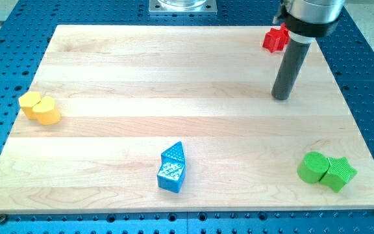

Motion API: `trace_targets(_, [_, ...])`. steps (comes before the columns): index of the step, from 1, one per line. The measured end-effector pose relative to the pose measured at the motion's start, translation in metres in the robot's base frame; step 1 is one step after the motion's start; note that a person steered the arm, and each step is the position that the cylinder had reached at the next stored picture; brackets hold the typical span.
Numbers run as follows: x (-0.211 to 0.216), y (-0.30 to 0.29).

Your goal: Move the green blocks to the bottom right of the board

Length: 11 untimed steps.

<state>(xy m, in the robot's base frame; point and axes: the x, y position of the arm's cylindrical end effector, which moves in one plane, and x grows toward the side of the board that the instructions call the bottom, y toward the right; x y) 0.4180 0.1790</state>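
Right now my tip [280, 97], the lower end of the straight dark rod, rests on the pale wooden board [174, 78] in its upper right part, with bare wood all around it. Since the arm ends in this plain rod, it has no jaws to spread or press together, and it grips nothing. Just above and slightly to the view's left of the rod, near the board's top edge, sits a small red block [275, 39] with a notched, star-like outline, partly hidden behind the arm's housing. Both green blocks lie in the bottom right corner of the board, well below my tip and a little to its right: a rounded green cylinder-like block [313, 167] and a green star-shaped block [338, 173], touching each other side by side. Near the bottom edge, around the middle of the board, two blue blocks stand together, a blue triangular block [173, 153] touching the upper side of a blue cube-like block [171, 175]. Far off at the view's left edge, two yellow blocks touch as well: a yellow hexagon-like block [29, 101] and a rounded yellow block [47, 112] beside it.
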Motion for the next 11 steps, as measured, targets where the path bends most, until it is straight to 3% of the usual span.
trace_targets(1, [0.074,-0.009])
trace_targets(2, [0.111,-0.028])
trace_targets(3, [0.181,0.008])
trace_targets(4, [0.199,0.025])
trace_targets(11, [0.199,0.123])
